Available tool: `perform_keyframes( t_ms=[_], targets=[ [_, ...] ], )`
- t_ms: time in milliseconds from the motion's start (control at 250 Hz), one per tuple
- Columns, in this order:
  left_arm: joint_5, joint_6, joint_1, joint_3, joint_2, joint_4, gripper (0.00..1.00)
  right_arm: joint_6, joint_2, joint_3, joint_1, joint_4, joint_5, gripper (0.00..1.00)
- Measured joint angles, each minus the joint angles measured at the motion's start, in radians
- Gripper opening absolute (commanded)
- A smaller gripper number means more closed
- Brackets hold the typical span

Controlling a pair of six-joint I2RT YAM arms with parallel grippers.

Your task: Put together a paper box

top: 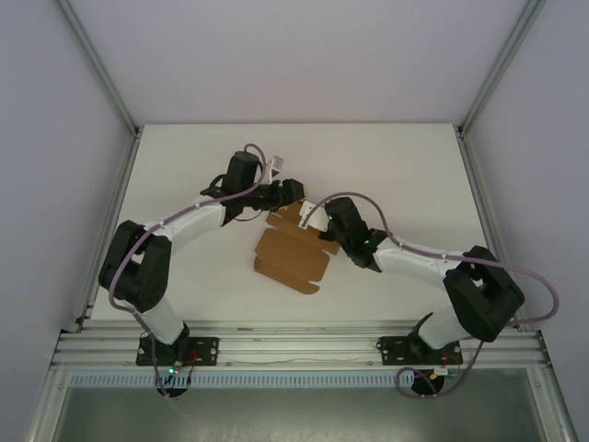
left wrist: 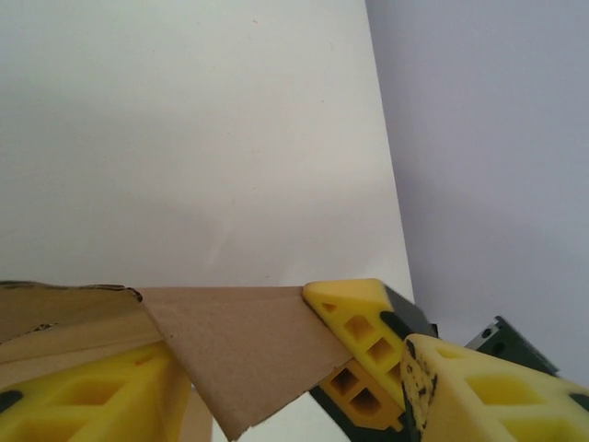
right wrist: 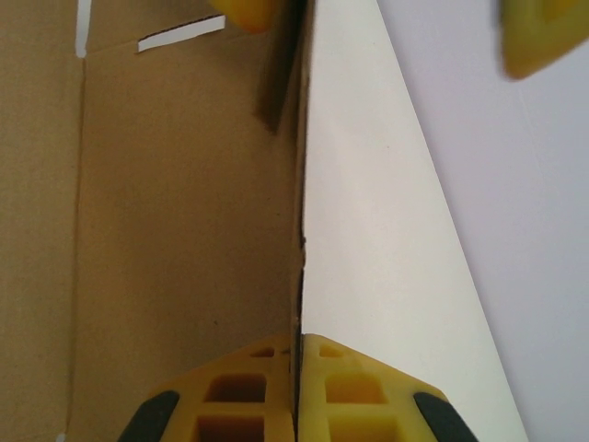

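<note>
Two grippers crowd one flap at the upper end of the paper box; the right gripper pinches it tight; the left gripper has its jaws apart around it.

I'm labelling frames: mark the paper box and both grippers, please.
paper box point(top: 290, 260), top external view, its flat brown panel.
left gripper point(left wrist: 290, 368), left wrist view, midway between its fingertips.
right gripper point(right wrist: 296, 348), right wrist view, midway between its fingertips.

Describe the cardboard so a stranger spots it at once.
Start at the white table. Mid-table, between the left arm and right arm, lies the cardboard. It is the brown, partly folded sheet with flaps, against white tabletop and black arms.
</note>
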Motion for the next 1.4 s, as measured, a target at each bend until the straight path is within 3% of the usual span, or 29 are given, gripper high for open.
perform_keyframes(
  t_ms=[136, 236, 416, 596, 748, 1135, 1399],
  targets=[
    [-0.063, 0.057, 0.010, -0.068, -0.063, -0.045, 0.77, -0.004, 0.000, 0.000, 0.002, 0.000, 0.000, 0.01],
    [-0.147, 0.098, 0.068, -0.154, -0.177, -0.098, 0.84, -0.004, -0.002, -0.002, 0.002, 0.001, 0.000, 0.00],
    [-0.318, 0.179, 0.197, -0.273, -0.315, -0.177, 0.84, 0.000, -0.038, -0.063, -0.015, 0.057, -0.023, 0.00],
    [-0.409, 0.247, 0.216, -0.320, -0.265, -0.228, 0.72, 0.020, -0.048, -0.077, -0.037, 0.076, -0.049, 0.00],
    [-0.413, 0.271, 0.211, -0.320, -0.167, -0.215, 0.69, 0.055, -0.063, -0.077, -0.050, 0.091, -0.072, 0.00],
    [-0.390, 0.289, 0.118, -0.280, -0.052, -0.089, 0.65, 0.104, -0.075, -0.077, -0.060, 0.097, -0.113, 0.00],
    [-0.533, 0.303, 0.118, -0.228, -0.032, -0.111, 0.64, 0.114, -0.084, -0.075, -0.060, 0.082, -0.121, 0.00]
  ],
)
